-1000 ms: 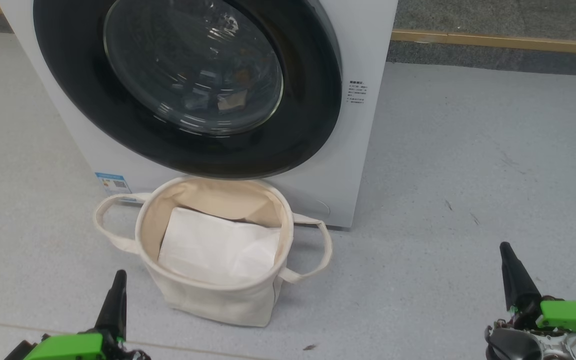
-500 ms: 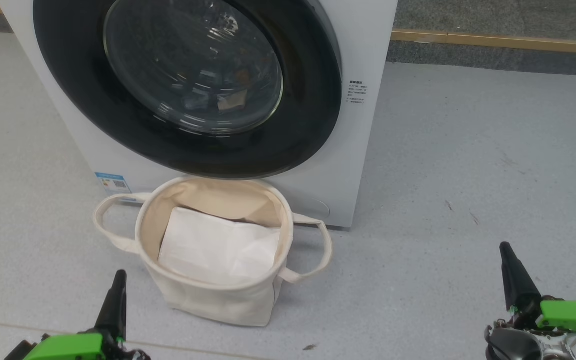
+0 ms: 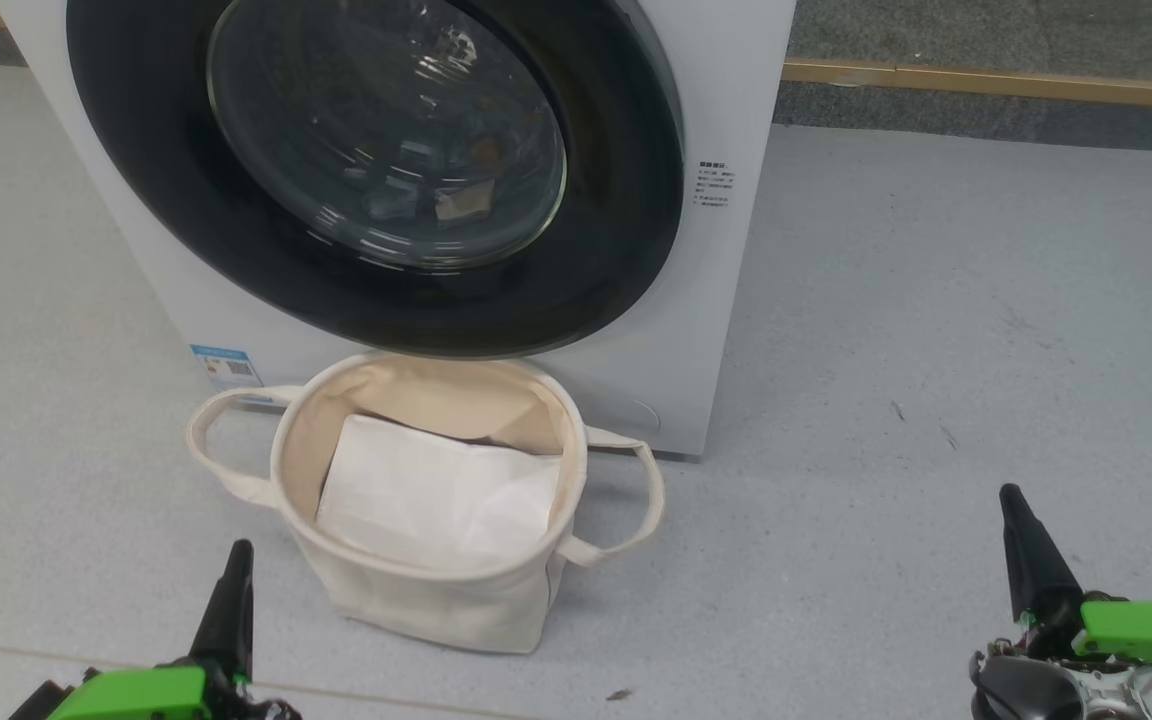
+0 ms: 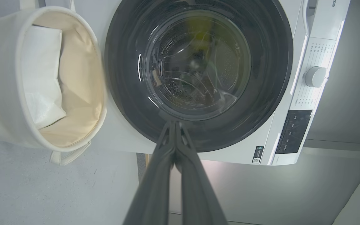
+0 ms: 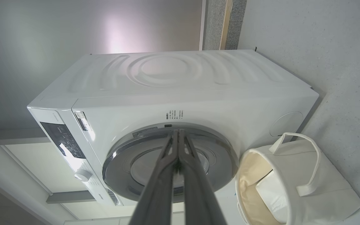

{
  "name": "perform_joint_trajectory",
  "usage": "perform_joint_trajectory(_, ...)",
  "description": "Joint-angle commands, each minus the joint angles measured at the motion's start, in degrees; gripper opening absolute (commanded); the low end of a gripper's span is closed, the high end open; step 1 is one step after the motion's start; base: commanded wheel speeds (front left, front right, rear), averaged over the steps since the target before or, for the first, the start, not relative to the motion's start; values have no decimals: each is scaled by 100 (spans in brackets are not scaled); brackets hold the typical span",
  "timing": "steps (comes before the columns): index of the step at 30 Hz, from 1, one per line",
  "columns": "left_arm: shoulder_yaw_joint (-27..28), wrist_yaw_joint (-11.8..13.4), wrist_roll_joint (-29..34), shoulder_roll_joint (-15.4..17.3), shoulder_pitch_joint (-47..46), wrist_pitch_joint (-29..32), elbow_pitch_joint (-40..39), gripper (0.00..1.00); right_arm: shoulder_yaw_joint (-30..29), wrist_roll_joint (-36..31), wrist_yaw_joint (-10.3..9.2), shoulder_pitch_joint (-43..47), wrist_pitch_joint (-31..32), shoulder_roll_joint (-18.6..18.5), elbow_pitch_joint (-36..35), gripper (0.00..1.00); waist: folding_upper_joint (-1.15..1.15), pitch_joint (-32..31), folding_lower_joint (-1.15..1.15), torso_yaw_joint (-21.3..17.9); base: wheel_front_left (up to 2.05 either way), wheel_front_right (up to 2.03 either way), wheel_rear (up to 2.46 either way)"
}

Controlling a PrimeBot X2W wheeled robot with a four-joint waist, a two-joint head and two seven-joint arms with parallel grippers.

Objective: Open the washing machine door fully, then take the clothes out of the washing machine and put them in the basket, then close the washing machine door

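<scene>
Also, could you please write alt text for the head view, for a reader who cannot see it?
A white washing machine with its round black-rimmed door shut stands on a grey floor, a cream basket holding a white sheet in front of it. The left claw and right claw, both shut, sit at the bottom corners.

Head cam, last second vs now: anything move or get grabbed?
Nothing visibly changed. The left pincer and right pincer stay shut and low, holding nothing. The round black-rimmed glass washing machine door stays closed, and the soft cream canvas basket stays in front of the white front-loading washing machine.
</scene>
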Motion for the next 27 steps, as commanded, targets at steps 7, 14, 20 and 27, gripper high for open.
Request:
perform_joint_trajectory(7, 190, -40, -18, 88, -138, 45, -211, 0, 118, -18, 1, -84, 42, -36, -180, 0, 0, 0, 0, 0, 0, 0, 0)
perform_joint_trajectory(14, 190, -40, -18, 88, -138, 45, -211, 0, 118, -18, 1, -84, 42, -36, -180, 0, 0, 0, 0, 0, 0, 0, 0)
perform_joint_trajectory(20, 190, -40, -18, 88, -138, 45, -211, 0, 118, -18, 1, -84, 42, -36, -180, 0, 0, 0, 0, 0, 0, 0, 0)
perform_joint_trajectory(27, 190, -40, -18, 88, -138, 45, -211, 0, 118, -18, 1, -84, 42, -36, -180, 0, 0, 0, 0, 0, 0, 0, 0)
